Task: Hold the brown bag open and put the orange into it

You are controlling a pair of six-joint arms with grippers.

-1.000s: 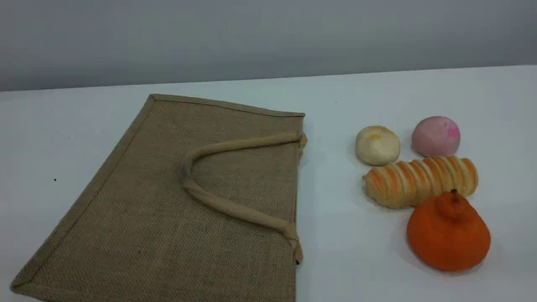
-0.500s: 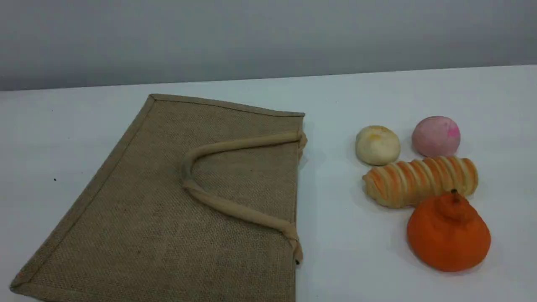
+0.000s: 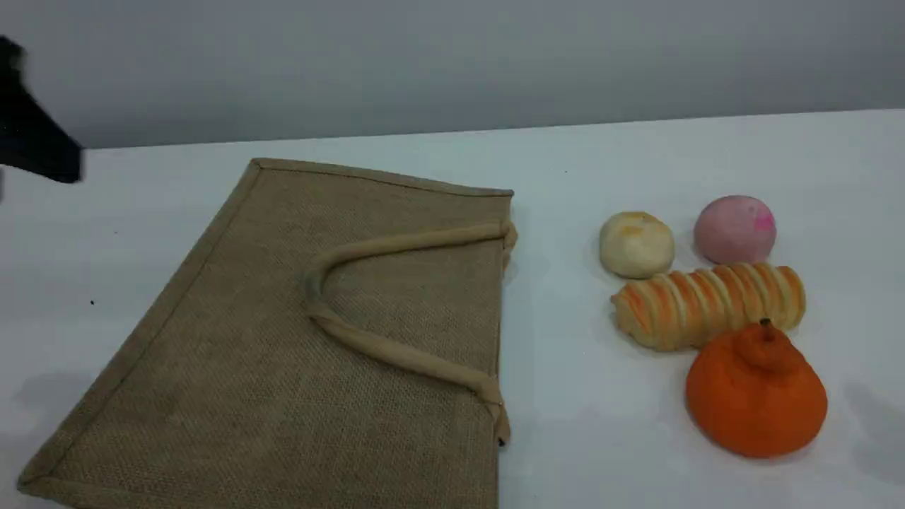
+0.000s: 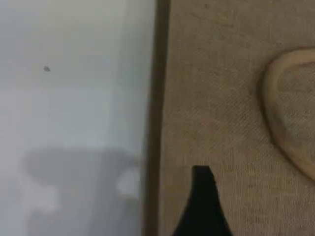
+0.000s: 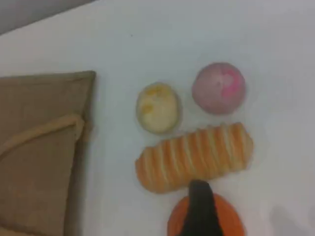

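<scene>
Left arm (image 3: 35, 141) is now poking into the top-left corner, wasn't there before. Left gripper (image 4: 203, 196) is hovering wide open over the brown bag (image 3: 297, 339), right by its bound edge. Right gripper (image 5: 199, 206) is hanging wide open off to the right of the orange (image 3: 755, 396), which is sitting against the striped roll (image 3: 707, 304). Bare table (image 3: 558, 353) is separating bag and food.

The bag (image 3: 283, 339) is tan-brown with a coarse woven look and slightly darker trim, and its handle (image 3: 403, 357) is a paler beige. The orange (image 3: 755, 399) is bright orange with a tiny dark stem. The bread roll (image 3: 707, 305) is golden with orange stripes. The pink bun (image 3: 735, 230) has a hotter pink blotch, and the cream bun (image 3: 636, 245) has a yellow patch. White tabletop (image 3: 636, 155), grey wall (image 3: 452, 63).
</scene>
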